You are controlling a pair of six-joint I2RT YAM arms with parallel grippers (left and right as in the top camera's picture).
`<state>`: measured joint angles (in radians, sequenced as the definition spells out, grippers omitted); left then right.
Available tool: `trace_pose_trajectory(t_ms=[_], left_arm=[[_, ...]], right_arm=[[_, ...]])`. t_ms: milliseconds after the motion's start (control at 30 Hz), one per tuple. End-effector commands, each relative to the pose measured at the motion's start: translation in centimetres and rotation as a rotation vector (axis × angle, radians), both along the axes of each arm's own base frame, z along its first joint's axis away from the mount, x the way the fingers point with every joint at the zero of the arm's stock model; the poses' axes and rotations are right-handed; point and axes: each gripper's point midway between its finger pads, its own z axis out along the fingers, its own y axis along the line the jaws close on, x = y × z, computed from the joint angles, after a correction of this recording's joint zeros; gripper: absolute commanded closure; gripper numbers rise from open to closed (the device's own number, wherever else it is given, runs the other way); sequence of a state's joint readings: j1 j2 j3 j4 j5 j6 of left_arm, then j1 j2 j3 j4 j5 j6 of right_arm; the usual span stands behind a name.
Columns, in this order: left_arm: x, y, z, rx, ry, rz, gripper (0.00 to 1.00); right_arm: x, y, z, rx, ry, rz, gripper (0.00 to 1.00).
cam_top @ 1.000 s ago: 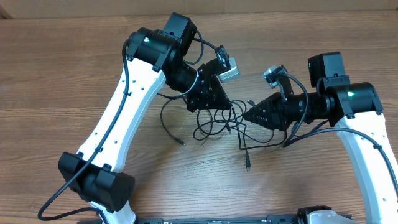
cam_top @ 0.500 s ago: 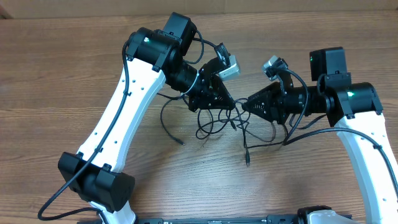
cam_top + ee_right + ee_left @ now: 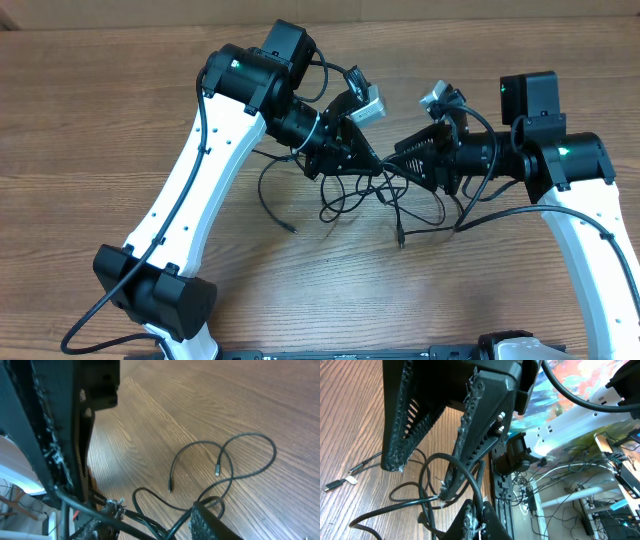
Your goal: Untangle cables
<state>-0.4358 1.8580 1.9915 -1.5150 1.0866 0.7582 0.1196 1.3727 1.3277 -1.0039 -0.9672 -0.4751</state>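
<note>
Looks like the grasping stage of the untangling. The cables (image 3: 345, 200) sit in a loose knot on the table (image 3: 100, 100), dead centre of the overhead shot, right under where the two arms meet. One plug (image 3: 400, 240) trails out toward the bottom of the frame, and another end pokes out lower left of the knot.

The left pincer (image 3: 362, 160) is closed tight. In its wrist view a strand looks pinched right at the fingertips, with a loop curling just above, so I'd call that a grip on the cables.

The right pincer (image 3: 398, 165) sits just to the right of it, nearly nose to nose. Its jaws stand partway apart, and in its wrist view strands run across the gap at the bottom of the frame. I can't see anything clamped there.

My guess for the next move: the right one needs to close on a single strand, not the bundle. Then the two should draw apart gently so the loops slide free instead of cinching up.
</note>
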Motion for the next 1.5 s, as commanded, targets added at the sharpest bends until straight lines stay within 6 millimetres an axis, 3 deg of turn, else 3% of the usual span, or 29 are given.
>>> trace_pose_trajectory(t_ms=[0,167,233,333,400,667,733,800,900,1100,1233,1467], left_arm=[[-0.6,0.0,2.0,-0.059,-0.026,-0.008,0.96],[-0.5,0.1,1.9,-0.053,-0.030,-0.006,0.96],[-0.4,0.2,1.6,-0.036,-0.038,-0.002,0.96],[0.3,0.8,0.1,0.059,-0.078,0.021,0.81],[0.8,1.4,-1.0,0.137,-0.082,0.055,0.78],[2.6,3.9,-4.0,0.383,-0.088,0.186,0.77],[2.8,4.1,-4.2,0.402,-0.094,0.193,0.82],[2.8,4.2,-4.3,0.406,-0.096,0.194,0.96],[2.8,3.8,-3.9,0.381,-0.081,0.199,0.96],[2.5,1.9,-2.1,0.233,-0.062,0.164,0.95],[2.9,1.5,-1.6,0.200,-0.085,0.161,0.66],[2.9,1.1,-2.1,0.222,-0.108,0.153,0.66]], right_arm=[[-0.1,0.4,1.0,0.027,-0.028,0.025,0.66],[-0.8,1.2,0.9,0.026,-0.018,0.054,0.96],[-1.1,1.7,0.9,0.026,-0.020,0.070,0.96],[-1.3,2.1,0.9,0.024,-0.020,0.082,0.96],[-1.2,2.0,0.8,0.018,-0.021,0.078,0.96],[0.1,1.2,-0.1,-0.040,0.028,-0.027,0.96],[1.0,0.8,-0.4,-0.060,0.060,-0.100,0.96],[2.3,0.0,-0.9,-0.088,0.104,-0.211,0.96],[3.0,-0.6,-1.3,-0.109,0.135,-0.287,0.96],[2.7,-0.6,-1.5,-0.113,0.155,-0.282,0.96],[2.4,-0.4,-1.3,-0.097,0.161,-0.265,0.96],[2.3,0.0,-1.0,-0.076,0.153,-0.246,0.96]])
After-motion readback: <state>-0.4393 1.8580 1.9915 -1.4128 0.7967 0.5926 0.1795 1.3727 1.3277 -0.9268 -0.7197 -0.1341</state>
